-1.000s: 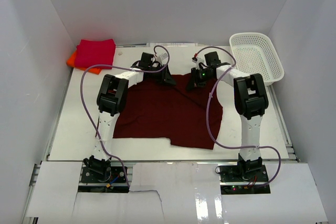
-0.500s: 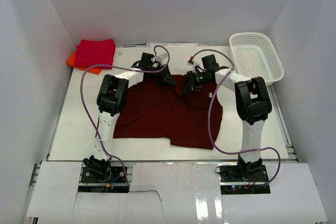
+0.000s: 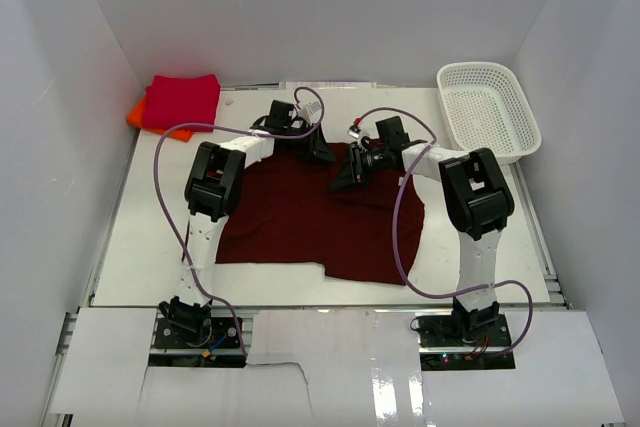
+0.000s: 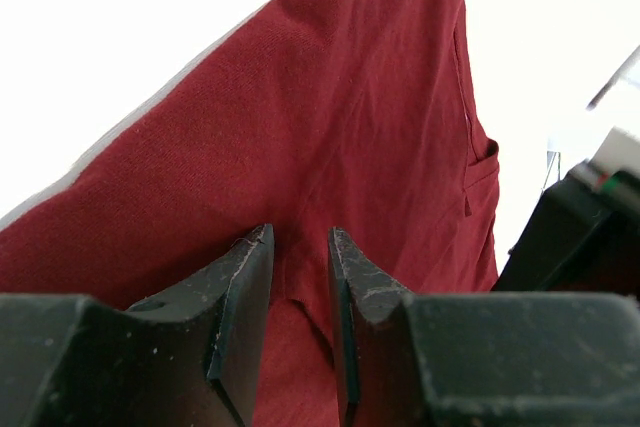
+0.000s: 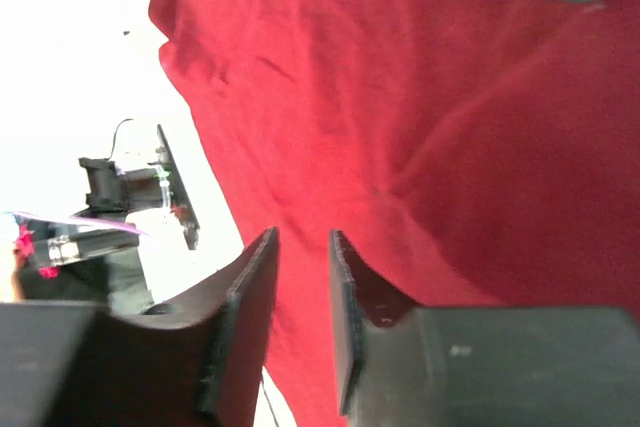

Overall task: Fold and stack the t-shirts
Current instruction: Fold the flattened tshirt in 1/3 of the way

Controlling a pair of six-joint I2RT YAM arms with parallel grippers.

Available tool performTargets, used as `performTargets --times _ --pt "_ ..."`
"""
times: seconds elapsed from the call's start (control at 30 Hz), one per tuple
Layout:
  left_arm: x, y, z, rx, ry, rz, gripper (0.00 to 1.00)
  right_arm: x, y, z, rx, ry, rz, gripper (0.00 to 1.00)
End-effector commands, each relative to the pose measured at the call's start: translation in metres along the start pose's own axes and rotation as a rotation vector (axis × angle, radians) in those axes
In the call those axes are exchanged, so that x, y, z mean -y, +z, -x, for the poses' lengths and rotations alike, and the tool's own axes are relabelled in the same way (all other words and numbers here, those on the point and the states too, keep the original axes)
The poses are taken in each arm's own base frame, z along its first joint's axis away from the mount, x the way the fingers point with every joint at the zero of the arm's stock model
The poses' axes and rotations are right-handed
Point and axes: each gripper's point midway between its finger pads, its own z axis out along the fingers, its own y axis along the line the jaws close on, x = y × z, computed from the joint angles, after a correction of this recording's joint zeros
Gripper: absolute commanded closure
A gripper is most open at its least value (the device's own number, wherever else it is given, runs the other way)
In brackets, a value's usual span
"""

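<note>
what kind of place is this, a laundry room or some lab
Most likely a robot lab test cell, not a home: plain white panel walls box in a white table, and two white-and-black robot arms are bolted at its near edge.

Dark maroon t-shirt (image 3: 300, 222): matt knit cloth with no sheen, its fine fabric grain, stitched seams and soft creases plain in the left wrist view. The crimson-red t-shirt (image 3: 183, 97) and orange t-shirt (image 3: 134, 114) are likewise matt cloth. Left gripper's fingers (image 4: 238, 292) and right gripper's fingers (image 5: 245, 312): black, matt, hard-looking, the left pair flecked with pale specks. Basket (image 3: 478, 69): white plastic mesh, slight gloss; table (image 3: 150, 247): smooth white surface; cables (image 3: 158, 182): smooth purple sheath.
</note>
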Motion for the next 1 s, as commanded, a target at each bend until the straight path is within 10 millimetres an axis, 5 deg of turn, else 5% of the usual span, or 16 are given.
performTargets --times 0.0,0.27,0.5,0.6,0.77,0.83,0.93,0.97 --pt "0.003 0.004 -0.008 -0.024 0.007 0.007 0.60 -0.038 -0.008 0.014 0.046 -0.054 0.119 0.64" --pt "0.007 0.001 -0.009 -0.027 0.016 0.004 0.60 -0.039 -0.026 0.038 0.117 -0.110 0.022 0.62" --pt "0.043 -0.025 0.018 0.021 0.050 -0.034 0.61 -0.011 -0.056 0.038 0.130 -0.176 -0.302 0.62" --pt "0.075 -0.058 0.041 0.076 0.049 -0.099 0.61 -0.009 -0.074 0.028 0.155 -0.192 -0.395 0.58" --pt "0.117 -0.162 0.079 0.247 0.085 -0.116 0.60 -0.018 -0.104 0.005 0.184 -0.202 -0.488 0.51" --pt "0.111 -0.205 0.071 0.296 0.059 -0.093 0.60 -0.007 -0.112 -0.018 0.156 -0.156 -0.552 0.50" --pt "0.083 -0.233 0.039 0.307 -0.004 -0.030 0.61 0.006 -0.124 -0.047 0.133 -0.088 -0.636 0.49" --pt "0.088 -0.246 0.028 0.311 -0.002 -0.007 0.61 0.005 -0.128 -0.056 0.132 -0.051 -0.652 0.48"
